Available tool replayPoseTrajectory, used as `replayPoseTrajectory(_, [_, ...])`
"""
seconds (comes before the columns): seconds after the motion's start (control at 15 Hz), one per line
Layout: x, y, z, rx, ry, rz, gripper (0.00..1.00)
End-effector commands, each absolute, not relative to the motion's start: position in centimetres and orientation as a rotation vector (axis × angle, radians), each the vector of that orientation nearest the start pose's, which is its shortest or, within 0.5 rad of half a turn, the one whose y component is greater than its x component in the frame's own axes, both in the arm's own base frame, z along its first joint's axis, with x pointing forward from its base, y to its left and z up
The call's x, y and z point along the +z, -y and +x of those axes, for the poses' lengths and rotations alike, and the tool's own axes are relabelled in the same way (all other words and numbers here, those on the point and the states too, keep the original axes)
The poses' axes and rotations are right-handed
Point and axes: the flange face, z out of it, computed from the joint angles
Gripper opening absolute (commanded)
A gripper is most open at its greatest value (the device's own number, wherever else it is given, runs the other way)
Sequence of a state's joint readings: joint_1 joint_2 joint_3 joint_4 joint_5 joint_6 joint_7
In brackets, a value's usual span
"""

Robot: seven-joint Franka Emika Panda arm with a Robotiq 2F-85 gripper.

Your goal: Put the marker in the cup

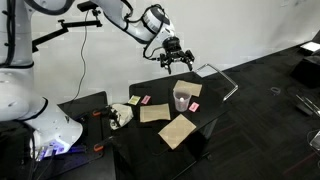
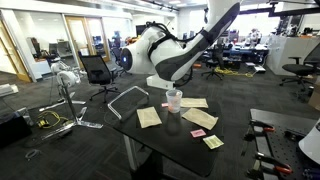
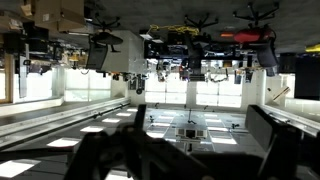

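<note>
The gripper (image 1: 176,68) hangs in the air above the table (image 1: 210,118). Its fingers are spread wide and hold nothing. The cup (image 1: 182,97) stands upright lower down, on the table. A faint red bit low in the cup may be the marker (image 2: 173,104), but it is too small to be sure. Tan cardboard squares (image 1: 178,130) and small pink pieces (image 1: 145,100) lie around the cup. A bent metal frame (image 1: 222,80) is near the table's edge.

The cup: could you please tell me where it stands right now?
In both exterior views the cup stands upright on the dark table, with tan cardboard squares close by on either side.
</note>
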State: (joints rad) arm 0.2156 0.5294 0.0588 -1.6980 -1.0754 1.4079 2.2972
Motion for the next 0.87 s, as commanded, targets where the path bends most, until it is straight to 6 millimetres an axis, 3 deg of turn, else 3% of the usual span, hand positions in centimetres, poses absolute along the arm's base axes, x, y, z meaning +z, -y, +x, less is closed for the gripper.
replayPoseTrajectory(0.0, [35.1, -5.6, 59.9, 0.873, 1.540, 1.285, 1.00])
replayPoseTrajectory(0.33, [39.3, -5.5, 59.3, 0.862, 1.590, 1.321, 1.00])
replayPoseTrajectory(0.4, [39.6, -5.7, 59.2, 0.843, 1.580, 1.351, 1.00])
replayPoseTrajectory(0.47, [38.4, -5.8, 60.3, 0.881, 1.578, 1.313, 1.00])
replayPoseTrajectory(0.8, [39.0, -5.9, 59.9, 0.864, 1.570, 1.333, 1.00])
